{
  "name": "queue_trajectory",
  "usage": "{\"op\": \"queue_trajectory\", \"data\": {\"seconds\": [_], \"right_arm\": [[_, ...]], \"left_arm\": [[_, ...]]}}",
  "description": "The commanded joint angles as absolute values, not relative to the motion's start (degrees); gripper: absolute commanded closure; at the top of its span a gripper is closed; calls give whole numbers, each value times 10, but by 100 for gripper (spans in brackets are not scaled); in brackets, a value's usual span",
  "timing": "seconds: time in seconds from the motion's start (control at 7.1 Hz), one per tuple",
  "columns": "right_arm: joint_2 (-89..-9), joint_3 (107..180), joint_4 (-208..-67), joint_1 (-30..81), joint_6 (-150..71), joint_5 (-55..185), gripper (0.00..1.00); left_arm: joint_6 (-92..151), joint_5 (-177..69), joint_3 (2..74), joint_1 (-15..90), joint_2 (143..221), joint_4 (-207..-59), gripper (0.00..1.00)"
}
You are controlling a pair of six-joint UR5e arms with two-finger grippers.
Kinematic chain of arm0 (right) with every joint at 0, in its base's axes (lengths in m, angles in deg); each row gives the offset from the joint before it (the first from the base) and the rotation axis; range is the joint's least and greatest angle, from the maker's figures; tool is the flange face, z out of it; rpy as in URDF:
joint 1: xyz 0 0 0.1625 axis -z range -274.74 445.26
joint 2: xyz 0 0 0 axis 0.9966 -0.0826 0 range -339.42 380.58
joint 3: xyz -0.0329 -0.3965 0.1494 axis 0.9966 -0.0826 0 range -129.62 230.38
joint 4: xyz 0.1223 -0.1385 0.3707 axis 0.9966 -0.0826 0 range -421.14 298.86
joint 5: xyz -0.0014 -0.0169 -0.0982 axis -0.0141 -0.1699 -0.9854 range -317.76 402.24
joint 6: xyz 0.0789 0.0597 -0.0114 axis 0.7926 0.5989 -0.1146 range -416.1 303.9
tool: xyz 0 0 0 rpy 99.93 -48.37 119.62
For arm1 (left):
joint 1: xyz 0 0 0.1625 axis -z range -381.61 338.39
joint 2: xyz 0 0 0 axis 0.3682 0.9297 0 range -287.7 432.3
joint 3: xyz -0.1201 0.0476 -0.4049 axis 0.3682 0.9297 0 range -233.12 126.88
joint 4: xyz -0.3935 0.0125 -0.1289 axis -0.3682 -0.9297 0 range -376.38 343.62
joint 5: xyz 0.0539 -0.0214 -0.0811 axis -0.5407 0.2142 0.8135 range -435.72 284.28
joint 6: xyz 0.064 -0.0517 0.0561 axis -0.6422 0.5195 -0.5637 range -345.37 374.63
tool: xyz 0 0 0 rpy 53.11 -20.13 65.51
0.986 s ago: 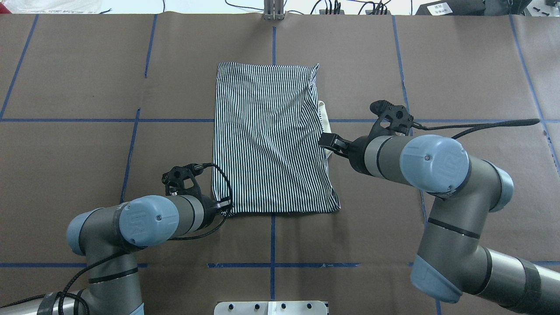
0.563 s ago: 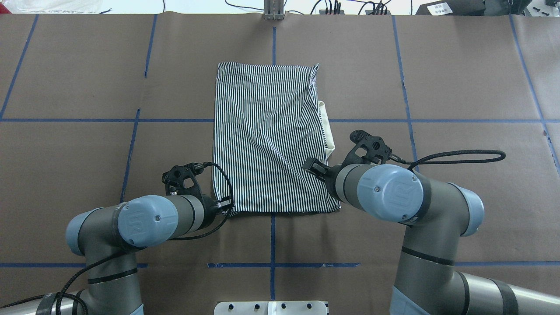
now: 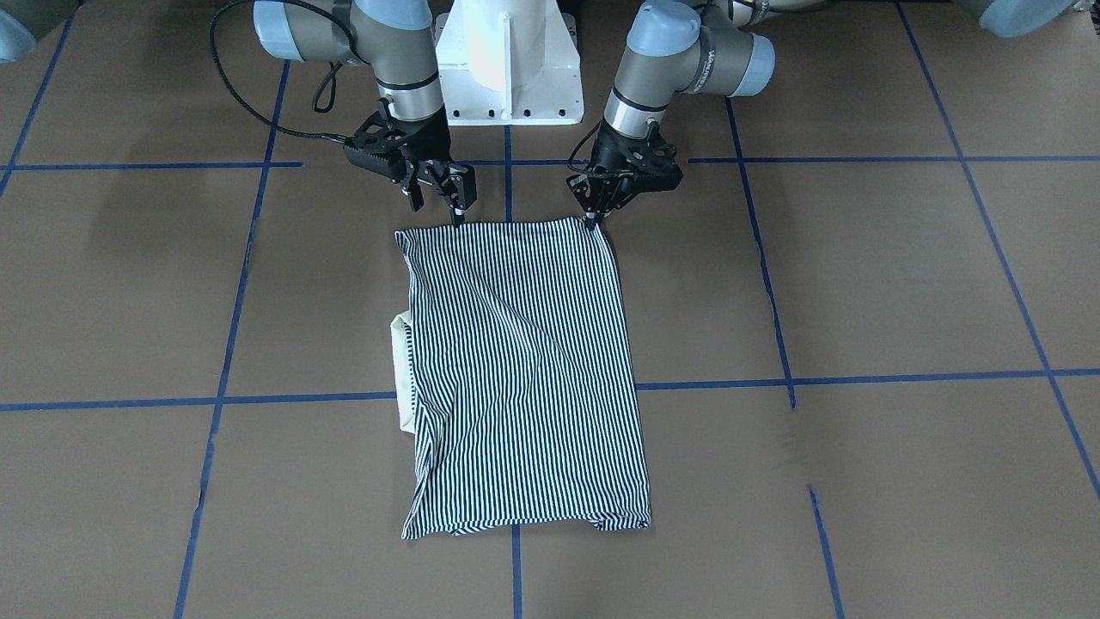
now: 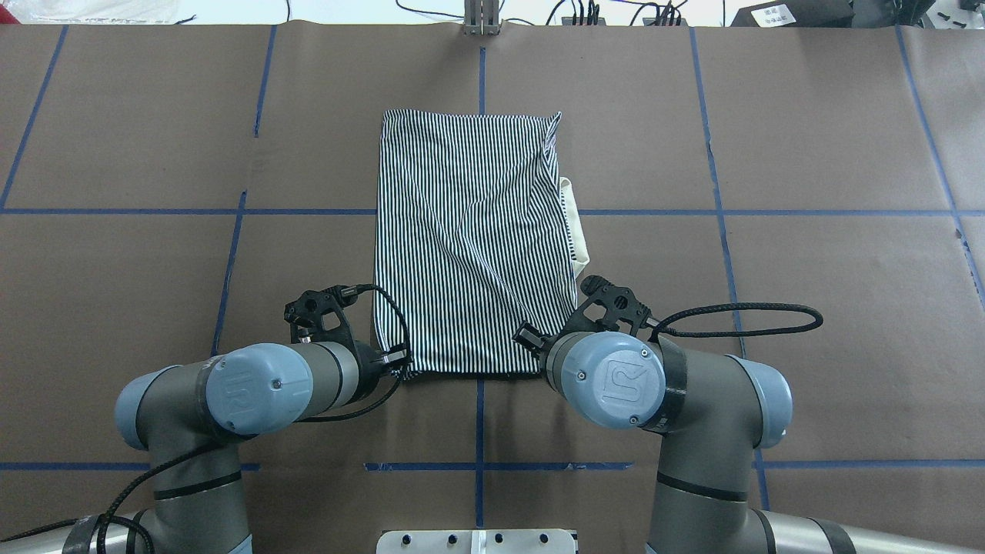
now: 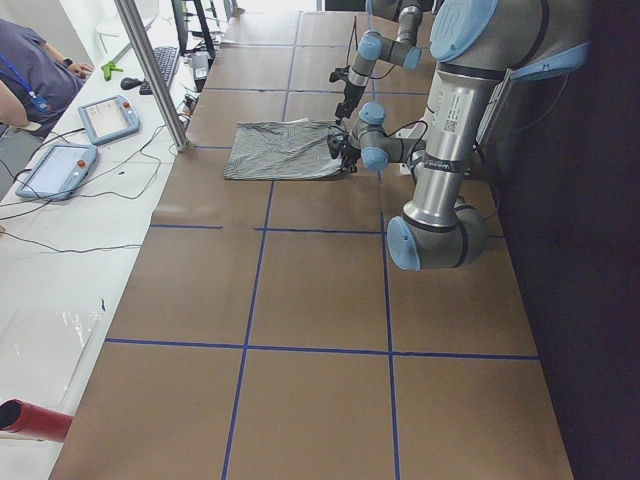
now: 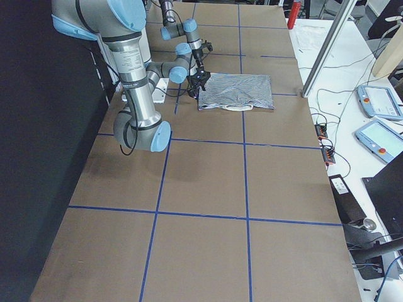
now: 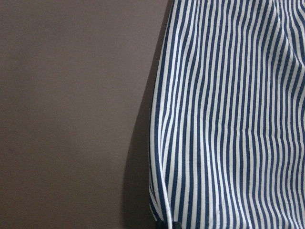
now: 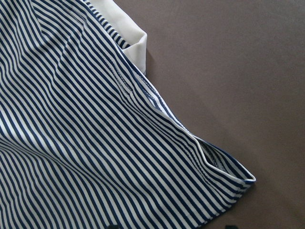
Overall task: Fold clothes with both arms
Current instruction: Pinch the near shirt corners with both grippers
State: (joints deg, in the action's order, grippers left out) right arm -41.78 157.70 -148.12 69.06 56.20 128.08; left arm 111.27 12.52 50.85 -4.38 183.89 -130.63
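The striped polo shirt [image 4: 473, 238] lies folded into a long rectangle at the table's middle, also seen in the front view [image 3: 524, 370]. Its cream collar [image 4: 577, 231] pokes out at the right edge. My left gripper [image 3: 593, 219] is shut on the shirt's near left corner, low at the table [image 4: 399, 362]. My right gripper [image 3: 438, 209] is open and empty, just above the shirt's near edge towards its right corner [image 4: 527, 336]. The right arm hides that corner from overhead. The right wrist view shows the corner [image 8: 238, 176] lying flat on the paper.
Brown paper with blue tape lines [image 4: 479, 415] covers the table. The white pedestal base [image 3: 507, 60] stands behind the shirt's near edge. Tablets [image 5: 60, 170] and a metal post [image 5: 150, 70] are at the operators' side.
My right arm has swung from the collar at the shirt's right edge back towards the robot, to the near right corner. The left arm and the shirt have not moved.
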Motion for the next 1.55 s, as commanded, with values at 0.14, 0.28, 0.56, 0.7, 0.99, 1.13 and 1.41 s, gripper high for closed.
{"op": "queue_trajectory", "data": {"seconds": [0.14, 0.28, 0.56, 0.7, 0.99, 1.13, 1.41], "right_arm": [[-394, 1537, -1488, 692, 561, 1281, 21], [-394, 1535, -1488, 691, 559, 1280, 21], [-391, 1514, -1486, 689, 558, 1278, 21], [-388, 1510, -1487, 690, 558, 1278, 21], [-383, 1490, -1485, 690, 559, 1278, 22], [-377, 1483, -1486, 690, 559, 1278, 24], [-373, 1483, -1486, 690, 565, 1278, 67]], "left_arm": [[1112, 125, 516, -44, 1838, -1306, 100], [1112, 125, 516, -44, 1838, -1306, 100], [1112, 125, 516, -44, 1838, -1306, 100], [1112, 125, 516, -44, 1839, -1306, 100], [1112, 125, 516, -44, 1839, -1306, 100], [1112, 125, 516, -44, 1839, -1306, 100], [1112, 125, 516, -44, 1838, -1306, 100]]}}
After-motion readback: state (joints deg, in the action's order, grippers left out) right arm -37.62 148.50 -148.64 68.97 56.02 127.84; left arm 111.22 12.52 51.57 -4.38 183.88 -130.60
